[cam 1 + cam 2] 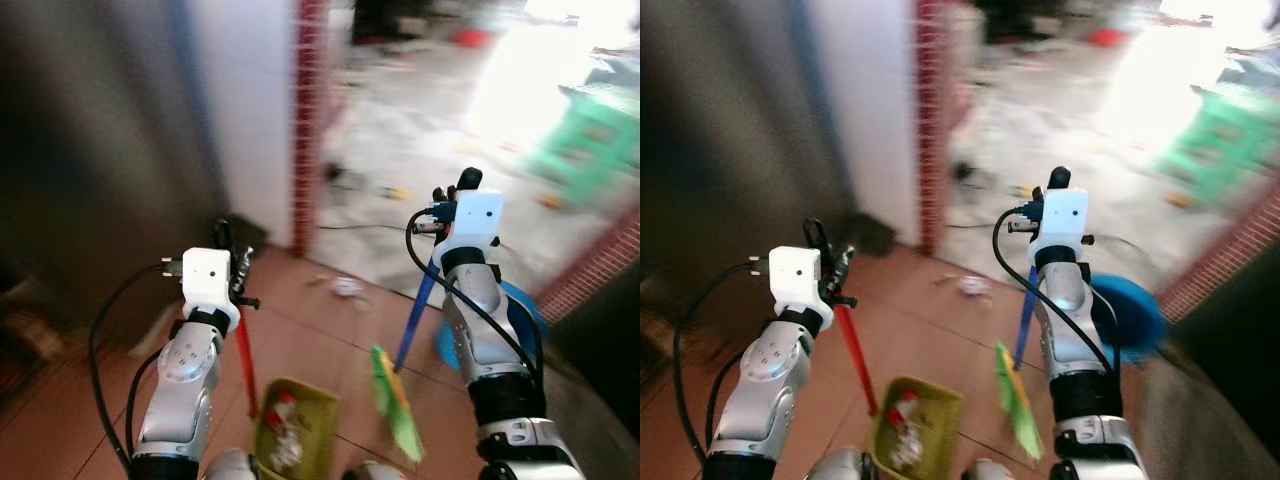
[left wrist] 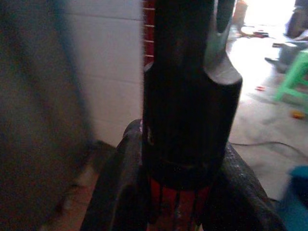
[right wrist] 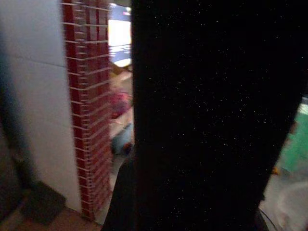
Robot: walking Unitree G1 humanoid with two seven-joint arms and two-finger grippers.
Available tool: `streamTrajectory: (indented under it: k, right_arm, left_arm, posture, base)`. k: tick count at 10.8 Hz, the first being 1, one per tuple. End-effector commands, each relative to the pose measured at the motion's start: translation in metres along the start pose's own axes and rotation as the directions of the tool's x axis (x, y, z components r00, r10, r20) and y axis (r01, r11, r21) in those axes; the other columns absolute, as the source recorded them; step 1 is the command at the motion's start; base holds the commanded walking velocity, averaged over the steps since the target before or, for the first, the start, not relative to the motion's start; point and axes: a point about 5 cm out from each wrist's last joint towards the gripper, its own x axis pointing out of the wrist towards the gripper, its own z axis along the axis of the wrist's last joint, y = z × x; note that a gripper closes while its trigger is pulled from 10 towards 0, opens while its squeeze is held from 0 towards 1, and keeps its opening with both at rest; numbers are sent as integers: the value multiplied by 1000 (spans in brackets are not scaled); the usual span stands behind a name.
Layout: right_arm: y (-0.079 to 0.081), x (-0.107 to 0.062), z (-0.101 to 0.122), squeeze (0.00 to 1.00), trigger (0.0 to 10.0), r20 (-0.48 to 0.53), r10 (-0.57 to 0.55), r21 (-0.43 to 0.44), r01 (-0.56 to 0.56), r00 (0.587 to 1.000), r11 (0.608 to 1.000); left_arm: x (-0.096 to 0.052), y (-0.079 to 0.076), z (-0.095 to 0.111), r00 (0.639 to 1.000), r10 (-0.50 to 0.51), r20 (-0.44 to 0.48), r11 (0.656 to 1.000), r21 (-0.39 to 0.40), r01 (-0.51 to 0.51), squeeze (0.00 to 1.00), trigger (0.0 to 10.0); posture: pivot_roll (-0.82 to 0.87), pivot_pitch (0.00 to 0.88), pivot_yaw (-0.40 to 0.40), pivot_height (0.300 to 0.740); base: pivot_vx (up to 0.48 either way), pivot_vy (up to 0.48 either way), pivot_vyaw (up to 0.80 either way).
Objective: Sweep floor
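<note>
Left eye view: left pincer [image 1: 232,262] pinching dustpan [image 1: 293,430] handle, lower centre; right pincer [image 1: 452,197] pinching broom [image 1: 397,402], centre-right. Mid-sweep; next, likely brush scrap [image 1: 346,287] on floor [image 1: 300,330] toward the pan.

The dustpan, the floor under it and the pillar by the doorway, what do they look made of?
The dustpan looks like yellow-green moulded plastic, matte, with scraps inside; blur hides detail. The floor appears to be reddish-brown tile, judging by its straight grout lines and slight sheen. The pillar looks like red brick or brick-pattern tile, with pale mortar lines in the right wrist view.
</note>
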Motion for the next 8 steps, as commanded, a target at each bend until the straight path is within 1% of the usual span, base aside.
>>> streamTrajectory:
  k: [1, 4, 5, 7, 8]
  right_arm:
    - [0, 5, 5, 0, 10000, 16, -14, 14, 13, 1000, 1000]
    - [0, 8, 2, 0, 10000, -4, -13, 13, 13, 1000, 1000]
    - [1, 8, 1, 0, 10000, -9, -13, 16, 14, 1000, 1000]
    - [2, 7, -1, 0, 10000, -9, -12, 22, 13, 1000, 1000]
    - [2, 7, -2, 0, 10000, -11, -13, 25, 13, 1000, 1000]
  left_arm:
    - [5, -3, 16, 998, -20, 61, 1000, -13, 21, 0, 10000]
    - [13, -11, 19, 996, -53, 65, 999, -4, 53, 0, 10000]
    - [15, -14, 21, 996, -65, 68, 998, -3, 66, 0, 10000]
    - [15, -12, 22, 996, -66, 64, 998, 3, 66, 0, 10000]
    - [15, -11, 22, 996, -66, 62, 998, 7, 65, 0, 10000]
  posture:
    - [-70, 0, 12, 740]
    - [-63, 0, -12, 740]
    - [-61, 0, -14, 740]
    - [-59, 0, -10, 740]
    - [-57, 0, -10, 740]
  base:
    - [0, 0, -800]
    - [0, 0, -800]
    - [0, 240, -800]
    - [0, 480, -800]
    - [0, 480, -413]
